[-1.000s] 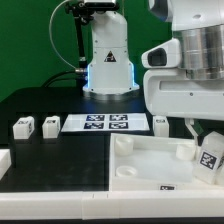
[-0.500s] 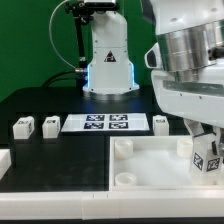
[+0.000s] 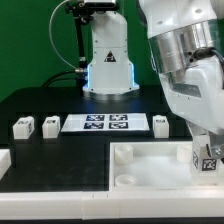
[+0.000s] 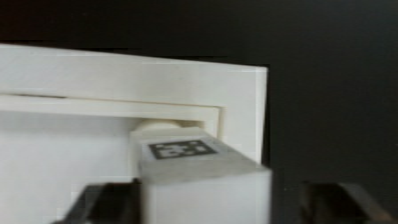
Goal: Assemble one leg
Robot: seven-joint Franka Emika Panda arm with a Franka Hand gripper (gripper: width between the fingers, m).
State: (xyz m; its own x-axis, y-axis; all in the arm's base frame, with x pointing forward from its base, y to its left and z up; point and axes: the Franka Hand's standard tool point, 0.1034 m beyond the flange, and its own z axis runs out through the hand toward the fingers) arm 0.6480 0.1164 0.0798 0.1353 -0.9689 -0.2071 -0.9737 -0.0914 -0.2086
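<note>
My gripper [image 3: 204, 138] is shut on a leg [image 3: 207, 156], a white chunky block with a square marker on its face. It holds the leg over the right corner of the large white tray [image 3: 150, 160]. In the wrist view the leg [image 4: 192, 158] sits between the two dark fingers [image 4: 107, 203], and its far end is at the tray's corner [image 4: 196, 118]. Whether the leg touches the socket I cannot tell. Three more legs lie on the black table: two at the exterior view's left [image 3: 22, 127] [image 3: 50, 125] and one behind the tray [image 3: 161, 123].
The marker board [image 3: 105, 123] lies flat behind the tray. The arm's white base [image 3: 108, 60] stands at the back. A white part [image 3: 4, 158] shows at the left edge. The arm's bulky wrist [image 3: 185, 60] hangs over the tray's right side.
The arm has turned and shifted slightly left. The held leg went from tilted to more upright and came closer to the tray's right corner.
</note>
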